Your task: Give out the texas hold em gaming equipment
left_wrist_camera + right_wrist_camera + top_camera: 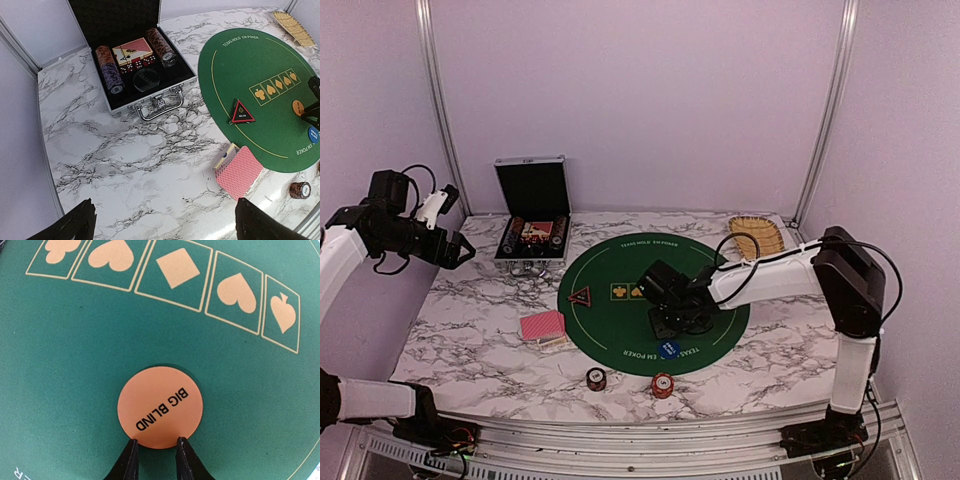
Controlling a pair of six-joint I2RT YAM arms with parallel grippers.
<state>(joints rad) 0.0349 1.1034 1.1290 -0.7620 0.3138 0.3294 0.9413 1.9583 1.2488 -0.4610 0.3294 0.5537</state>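
An orange disc button [160, 406] marked BIG BLIND lies on the green poker mat [75, 365]. My right gripper [156, 442] stands over the disc's near rim, its fingertips [132, 444] touching that rim with a narrow gap between them. From above, the right gripper [672, 322] is at the mat's middle and a blue disc button [668, 349] lies just in front. A dark triangular marker [580, 297] sits at the mat's left edge. Pink-red-backed cards [542, 325] lie on the marble left of the mat. My left gripper [455, 250] hangs open and empty, high at the left.
An open black case [531, 210] at the back holds rolls of chips, dice and a card deck [132, 49]. A wicker basket [757, 236] sits at the back right. A dark chip stack [595, 378] and a red one [662, 385] stand near the front edge.
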